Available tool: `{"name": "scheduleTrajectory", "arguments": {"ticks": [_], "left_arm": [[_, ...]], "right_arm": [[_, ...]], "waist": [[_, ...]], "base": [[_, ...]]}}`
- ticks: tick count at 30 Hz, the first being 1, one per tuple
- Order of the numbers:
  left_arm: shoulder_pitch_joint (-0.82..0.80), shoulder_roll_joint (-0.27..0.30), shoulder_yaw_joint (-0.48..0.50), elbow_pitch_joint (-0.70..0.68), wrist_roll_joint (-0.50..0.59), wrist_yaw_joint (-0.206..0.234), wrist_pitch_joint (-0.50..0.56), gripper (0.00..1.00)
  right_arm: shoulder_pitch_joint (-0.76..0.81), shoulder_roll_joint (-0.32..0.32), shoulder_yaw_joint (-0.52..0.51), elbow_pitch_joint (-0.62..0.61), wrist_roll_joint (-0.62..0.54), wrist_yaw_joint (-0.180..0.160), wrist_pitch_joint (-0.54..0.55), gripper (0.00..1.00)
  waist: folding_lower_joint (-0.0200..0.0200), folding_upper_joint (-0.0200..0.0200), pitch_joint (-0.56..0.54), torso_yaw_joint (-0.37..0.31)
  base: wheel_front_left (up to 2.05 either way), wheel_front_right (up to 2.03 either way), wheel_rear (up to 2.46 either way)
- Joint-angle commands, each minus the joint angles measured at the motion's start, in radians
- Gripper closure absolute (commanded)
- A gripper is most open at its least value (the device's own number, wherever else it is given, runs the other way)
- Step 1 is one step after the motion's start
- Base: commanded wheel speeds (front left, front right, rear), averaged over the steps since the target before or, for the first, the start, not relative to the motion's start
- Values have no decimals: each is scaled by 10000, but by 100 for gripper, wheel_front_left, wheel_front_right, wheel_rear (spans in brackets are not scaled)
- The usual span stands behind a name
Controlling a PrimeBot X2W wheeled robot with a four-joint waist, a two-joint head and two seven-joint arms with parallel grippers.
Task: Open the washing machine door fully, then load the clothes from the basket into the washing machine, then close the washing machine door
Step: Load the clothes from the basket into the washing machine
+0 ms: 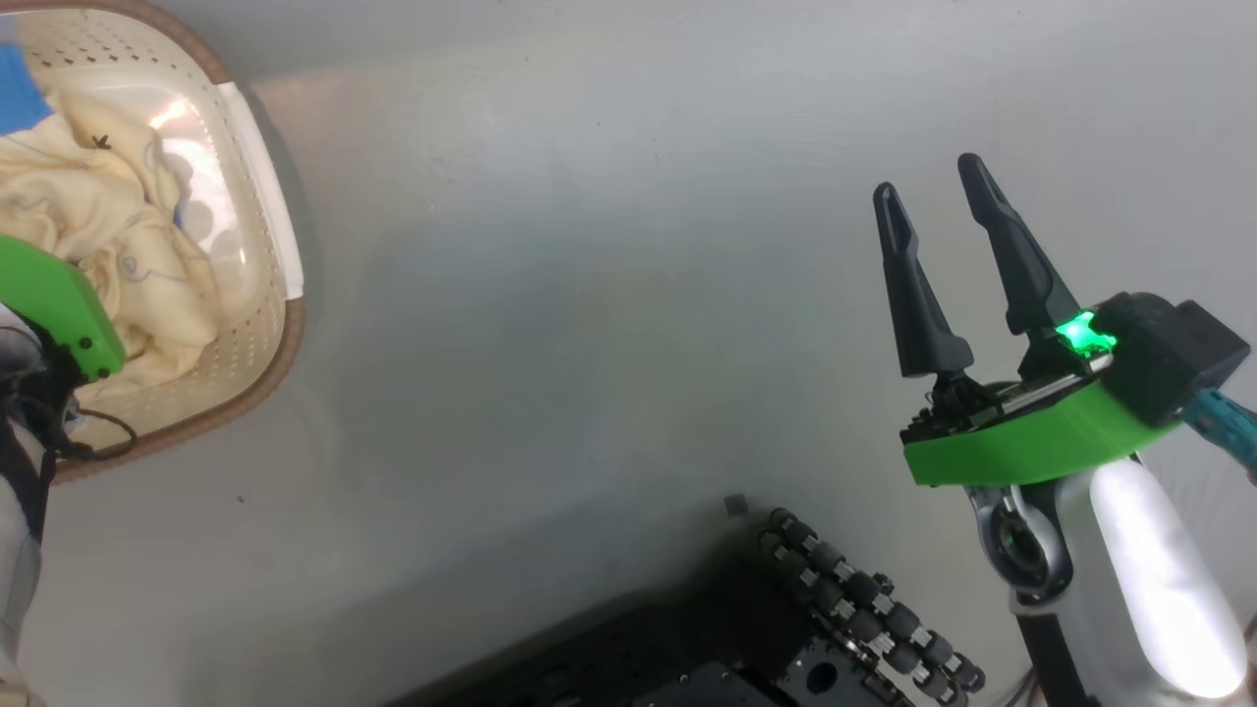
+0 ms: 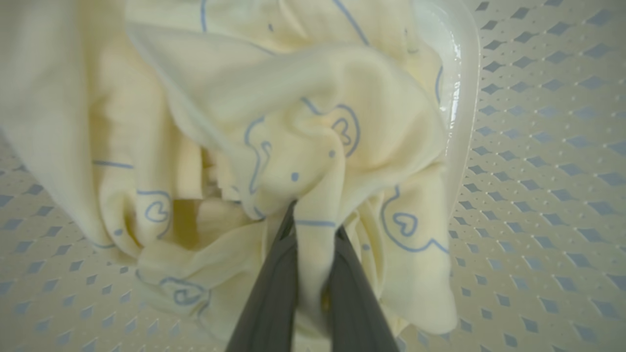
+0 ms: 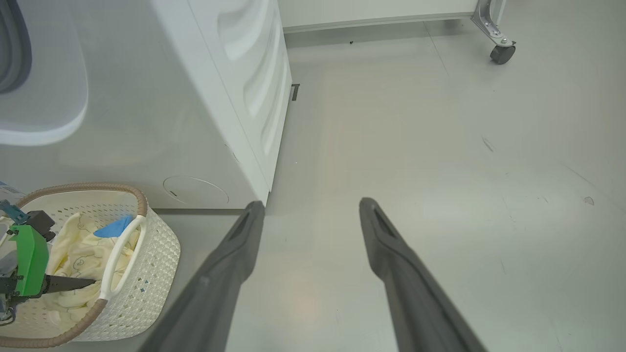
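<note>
1. The left gripper sits inside the basket. Its fingers are clenched on a fold of the clothes, and the fold passes between both fingers.
2. The clothes lie bunched in the basket. I see cream-yellow cloth with thin blue line drawings, and a blue band at the far side of the pile.
3. The basket stands on the floor at my left, just in front of the washing machine.
4. The right gripper hangs at my right above the floor, well apart from the basket. Its fingers are released, spread wide and grasping nothing.
</note>
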Motion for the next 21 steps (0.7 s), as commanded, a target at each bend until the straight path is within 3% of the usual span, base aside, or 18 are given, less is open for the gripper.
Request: {"name": "scheduleTrajectory", "arguments": {"ticks": [1,11,21], "left_arm": [[261,405,175,-31,-48,133,-305,100],[374,80,58,-281,125,546,-2645,100],[748,-294,134,-610,129,889,-4335,100]], "right_arm": [[220,-97,59,-229,73,35,-61,0],[282,-97,-363,-298,-142,35,-63,0],[449,-97,-910,-274,-559,35,-52,0]], "waist": [[0,0,-70,76],[0,0,-739,678],[0,0,-1655,1238]], "base": [[0,0,0],[0,0,0],[0,0,0]]}}
